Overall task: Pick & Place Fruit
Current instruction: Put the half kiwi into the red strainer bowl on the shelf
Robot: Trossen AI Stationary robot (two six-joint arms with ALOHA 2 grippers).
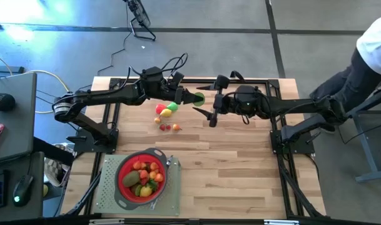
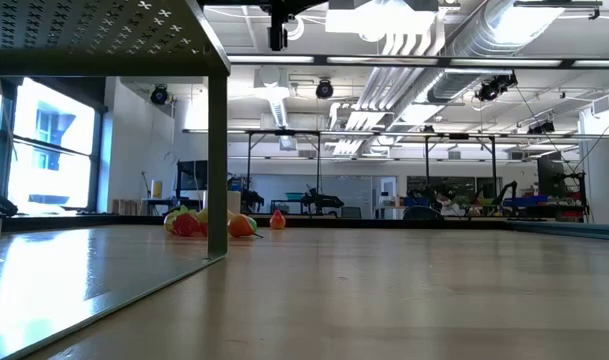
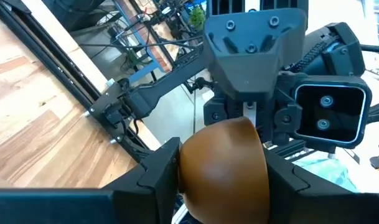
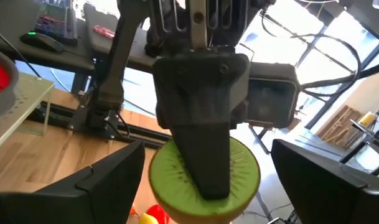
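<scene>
Wooden tabletop (image 1: pixel 240 156) fills the high view, and near its upper centre a halved kiwi (image 1: pixel 199 97), green cut face and brown skin, is clamped in the jaws of the left gripper (image 1: pixel 191 97). Right gripper (image 1: pixel 213 115) faces it just beside, its jaws spread wide and holding nothing. Loose fruit (image 1: pixel 167 111) lies left of centre; more fills the red strainer (image 1: pixel 142 177) at lower left.

No legible text, labels, brand marks, numbers or signs in any view, on table, arms or room beyond
</scene>
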